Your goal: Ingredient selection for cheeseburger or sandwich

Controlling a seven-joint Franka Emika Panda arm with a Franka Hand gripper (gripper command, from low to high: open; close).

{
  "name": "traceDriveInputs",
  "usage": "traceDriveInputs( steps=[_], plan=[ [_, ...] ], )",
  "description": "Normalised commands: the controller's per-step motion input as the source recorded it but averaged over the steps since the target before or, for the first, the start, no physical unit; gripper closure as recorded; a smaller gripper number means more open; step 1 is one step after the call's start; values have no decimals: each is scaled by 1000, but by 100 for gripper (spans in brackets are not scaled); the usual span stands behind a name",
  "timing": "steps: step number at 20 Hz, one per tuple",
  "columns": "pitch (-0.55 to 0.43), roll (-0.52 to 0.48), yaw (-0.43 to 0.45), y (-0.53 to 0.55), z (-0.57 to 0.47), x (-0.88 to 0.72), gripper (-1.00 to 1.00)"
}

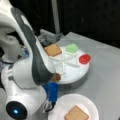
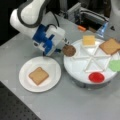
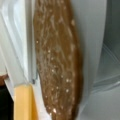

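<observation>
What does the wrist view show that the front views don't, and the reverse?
Only the wrist view shows the patty close up, filling the frame. Only the front views show the plate with one toast, second toast, red disc, green leaf and the gripper at the patty. Shared: patty, cheese and part of the tray.

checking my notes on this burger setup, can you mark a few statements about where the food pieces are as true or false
1. A toast square lies on the paper plate. True.
2. The patty is on the paper plate. False: it is at the sectioned tray, at the edge nearest the pincer.
3. The cheese square is stacked on the plate's toast. False: it lies in a tray compartment.
4. The red disc and green leaf are in the tray. True.
5. A second toast square sits in the tray. True.
</observation>
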Motion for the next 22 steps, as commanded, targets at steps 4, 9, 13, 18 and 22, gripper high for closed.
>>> traceDriveInputs(
  steps=[4,9,13,18,22],
  plan=[
    [59,396,81,-110,-86,324,-100],
    [78,392,129,-140,-45,287,-100],
    [66,369,166,-181,-54,299,-100],
    [49,365,186,-226,-92,335,-100],
    [49,377,181,-235,-108,359,-100]
  ],
)
